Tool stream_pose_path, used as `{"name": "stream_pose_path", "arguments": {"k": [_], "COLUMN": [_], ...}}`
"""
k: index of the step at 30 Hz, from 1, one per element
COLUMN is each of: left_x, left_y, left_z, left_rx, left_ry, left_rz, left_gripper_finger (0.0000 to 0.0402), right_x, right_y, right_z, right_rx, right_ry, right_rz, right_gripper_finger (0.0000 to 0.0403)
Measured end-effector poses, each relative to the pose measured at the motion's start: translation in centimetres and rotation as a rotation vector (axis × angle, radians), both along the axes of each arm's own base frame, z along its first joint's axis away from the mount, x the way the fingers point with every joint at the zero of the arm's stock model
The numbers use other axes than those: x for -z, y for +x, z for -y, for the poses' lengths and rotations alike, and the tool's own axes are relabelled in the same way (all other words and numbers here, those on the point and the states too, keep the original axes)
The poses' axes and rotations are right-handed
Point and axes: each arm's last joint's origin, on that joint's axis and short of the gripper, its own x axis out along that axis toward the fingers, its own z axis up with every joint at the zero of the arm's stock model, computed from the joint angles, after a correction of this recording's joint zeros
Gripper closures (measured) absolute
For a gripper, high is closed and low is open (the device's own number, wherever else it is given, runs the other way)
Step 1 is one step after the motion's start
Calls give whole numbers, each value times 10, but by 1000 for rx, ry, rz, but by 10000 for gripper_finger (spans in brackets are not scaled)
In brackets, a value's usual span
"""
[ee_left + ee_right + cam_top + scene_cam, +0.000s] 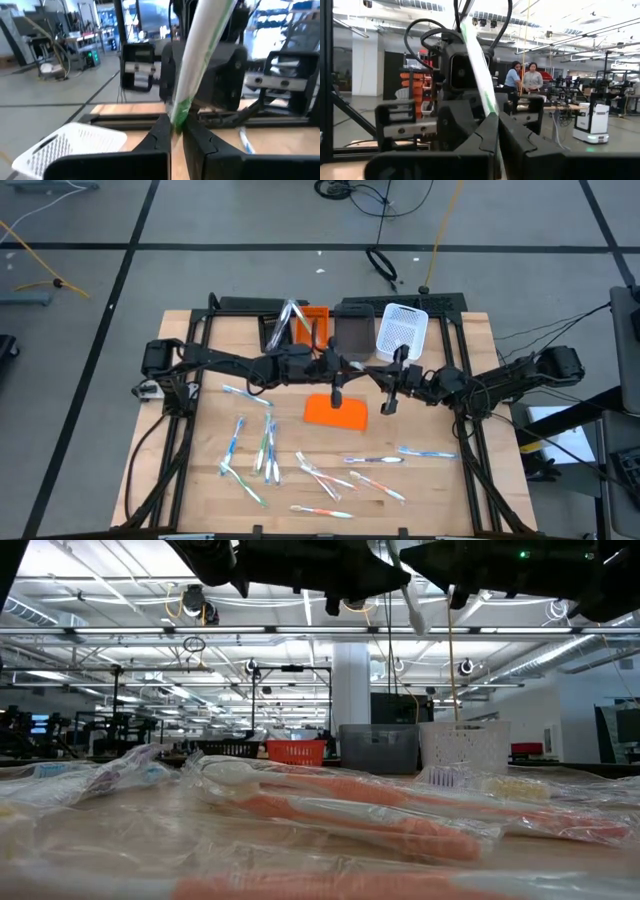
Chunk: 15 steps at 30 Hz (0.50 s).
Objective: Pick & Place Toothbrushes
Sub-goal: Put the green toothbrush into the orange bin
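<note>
I have both arms raised over the middle of the surface (200, 330), meeting above the flat orange sheet (335, 412). In the left wrist view the left claw (176, 131) is clamped on the lower end of a white toothbrush with green trim (200, 55), which rises steeply between its fingers. In the right wrist view the right claw (496, 131) is likewise closed on a slim white and green stick (479, 65), with the left arm's wrist directly facing it. I judge both claws to be holding the same toothbrush, mid hand-over, though I cannot confirm from these views that it is one stick.

The remaining toothbrushes (262, 450) lie scattered on the near half of the surface, some in clear wrappers. At the far edge stand an orange bin (314, 323), a grey bin (353, 330) and a white bin (402, 328).

Risks noted:
- Two closed grips on one thin stick: any arm motion before one claw lets go could bend or snap it, or twist it out of both.
- Each grip sits near an end of a smooth, narrow handle; once one side releases, the stick could pivot or slip and fall onto the sheet below.
- The two wrists stand very close; a small misaligned move could bring them into contact.

Two people stand in the room well beyond the surface, clear of the arms.
</note>
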Motion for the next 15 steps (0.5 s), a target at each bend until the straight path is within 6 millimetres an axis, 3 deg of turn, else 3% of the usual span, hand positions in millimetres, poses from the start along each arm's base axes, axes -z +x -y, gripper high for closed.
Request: {"name": "stream_pose_path", "arguments": {"k": [7, 15], "left_x": [-4, -20], "left_y": [-10, -36], "left_z": [-8, -38], "left_rx": [-106, -260], "left_ry": [-20, -89], "left_rz": [-102, -208], "left_gripper_finger": [392, 392], "right_x": [-1, 5], "right_y": [-3, -10], "right_z": [0, 1], "right_rx": [6, 4], "right_ry": [-13, 0], "right_rz": [10, 4], "right_gripper_finger": [307, 244]}}
